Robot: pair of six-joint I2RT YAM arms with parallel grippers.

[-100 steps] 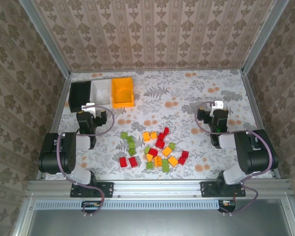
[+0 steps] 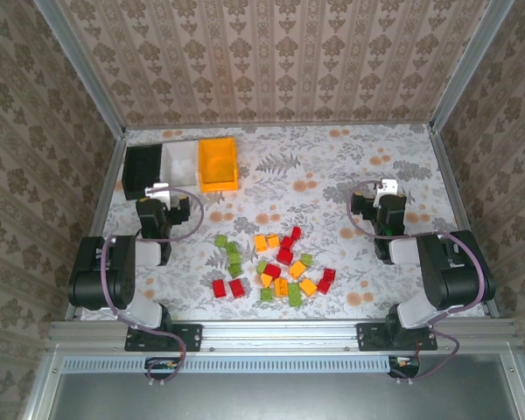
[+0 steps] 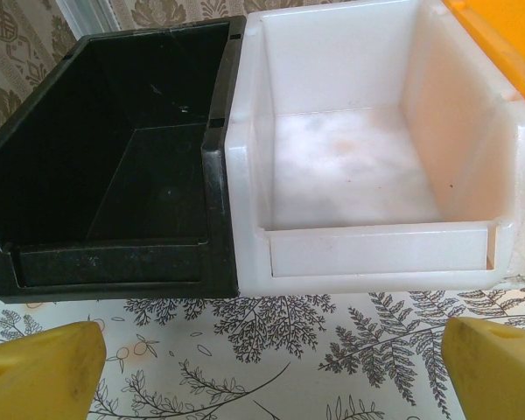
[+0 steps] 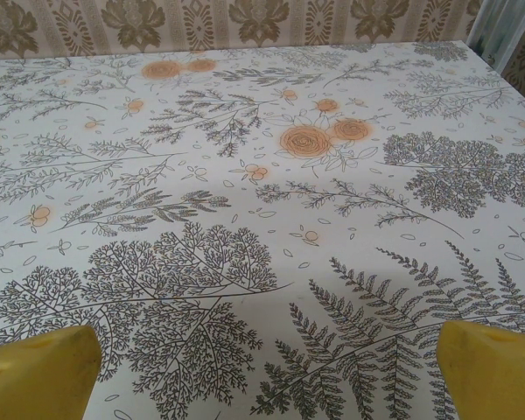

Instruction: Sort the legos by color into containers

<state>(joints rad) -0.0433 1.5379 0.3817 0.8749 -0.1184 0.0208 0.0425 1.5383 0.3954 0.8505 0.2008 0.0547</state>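
Observation:
Several legos [image 2: 271,262] in red, orange-yellow and light green lie scattered on the floral table between the two arms. Three containers stand in a row at the back left: black [image 2: 143,169], white [image 2: 180,163] and orange [image 2: 218,163]. The left wrist view looks into the black bin [image 3: 114,166] and the white bin [image 3: 359,157], both empty, with the orange bin's [image 3: 499,35] edge at the right. My left gripper [image 2: 160,189] is open just in front of the black and white bins, its yellow fingers [image 3: 44,372] wide apart. My right gripper [image 2: 387,188] is open over bare tablecloth, holding nothing.
Metal frame rails and patterned walls close in the table on all sides. The right wrist view has flat floral cloth [image 4: 271,219] running to the back wall. Both arms reach forward from their bases at the front edge.

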